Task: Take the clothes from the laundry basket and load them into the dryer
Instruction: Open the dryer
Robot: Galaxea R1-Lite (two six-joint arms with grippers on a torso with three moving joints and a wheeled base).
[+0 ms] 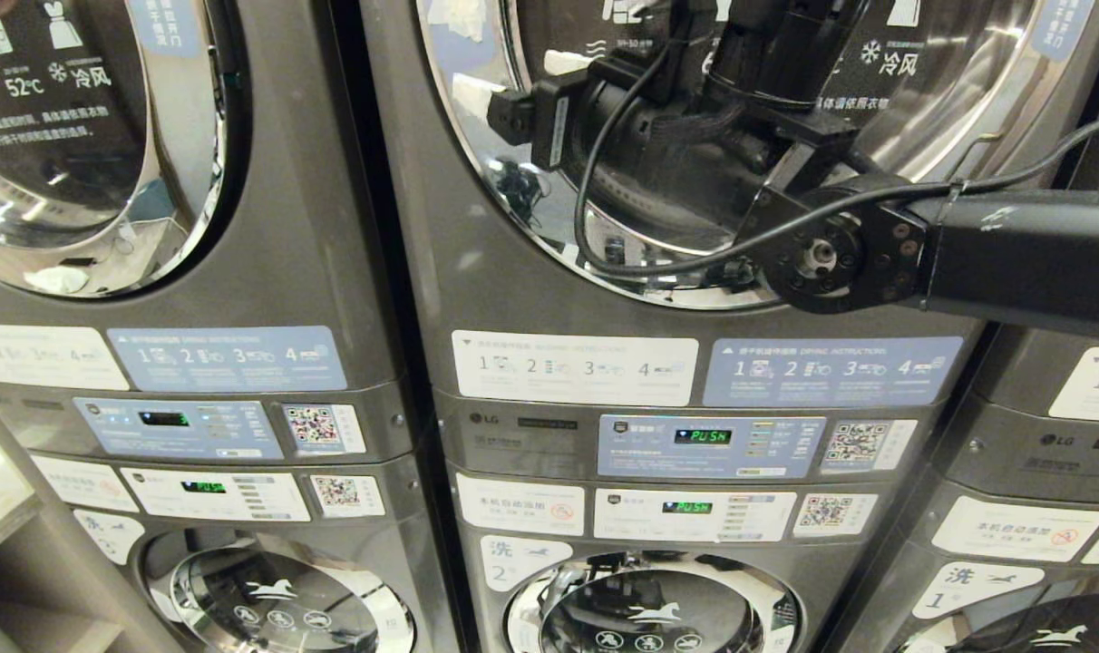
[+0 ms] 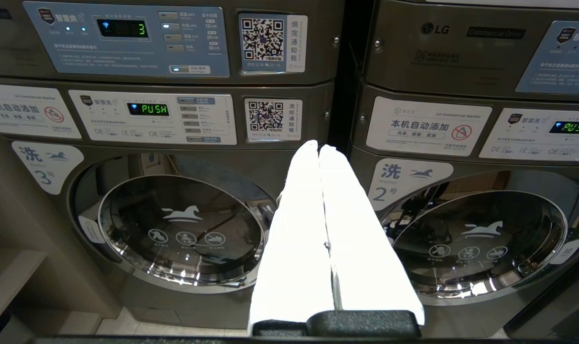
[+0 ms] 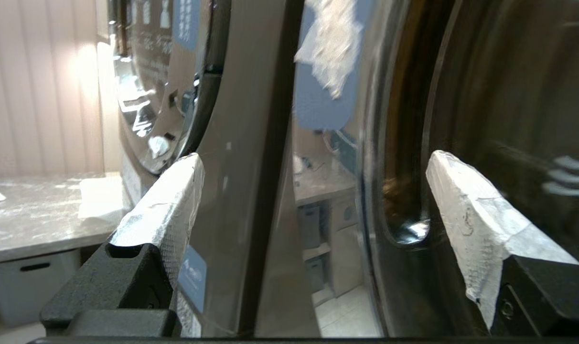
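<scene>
Gaping wide and empty, right hand (image 3: 313, 210) faces the dryer door (image 3: 485, 95).

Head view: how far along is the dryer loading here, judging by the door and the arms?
Done: nothing shows as loaded; no clothes or laundry basket are in view. In hand: the right gripper, empty with fingers spread wide, is up at the chrome rim of the middle dryer's door, which looks closed. The left gripper hangs shut and idle before the lower washers. Left: opening the door and all the loading.
</scene>
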